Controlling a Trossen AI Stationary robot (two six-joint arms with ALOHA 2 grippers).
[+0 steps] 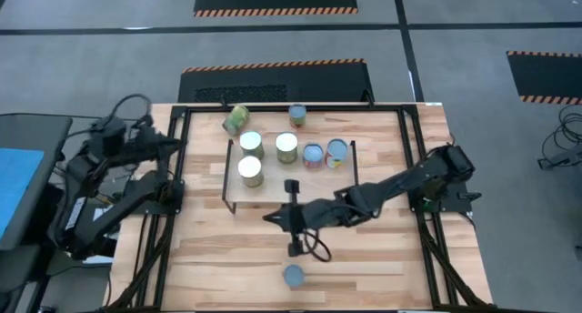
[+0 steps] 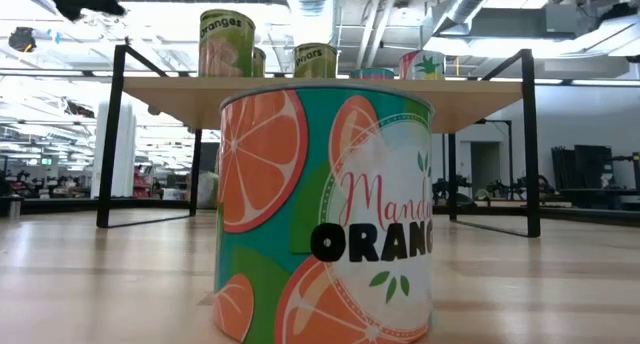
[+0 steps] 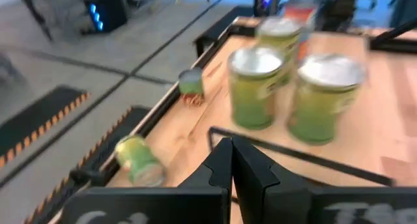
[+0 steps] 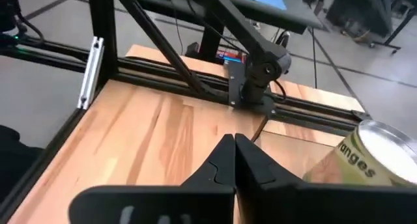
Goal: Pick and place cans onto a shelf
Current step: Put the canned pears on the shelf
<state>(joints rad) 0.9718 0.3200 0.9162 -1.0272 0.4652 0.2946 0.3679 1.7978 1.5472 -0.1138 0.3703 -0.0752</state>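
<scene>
Orange can [image 2: 325,212] nearest, unshelved | five on shelf [image 1: 273,196], two behind (one toppled) | my right pincer [image 1: 273,218] empty, pressed together | left pincer [image 3: 231,162] likewise, moving.

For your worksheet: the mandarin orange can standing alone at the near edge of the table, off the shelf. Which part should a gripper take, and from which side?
Grip the mandarin orange can across its round side wall, coming straight down from above: it stands upright with its flat top facing up and open tabletop all round.

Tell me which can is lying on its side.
The green can beyond the shelf's far-left corner, on the table; every other can stands upright.
</scene>
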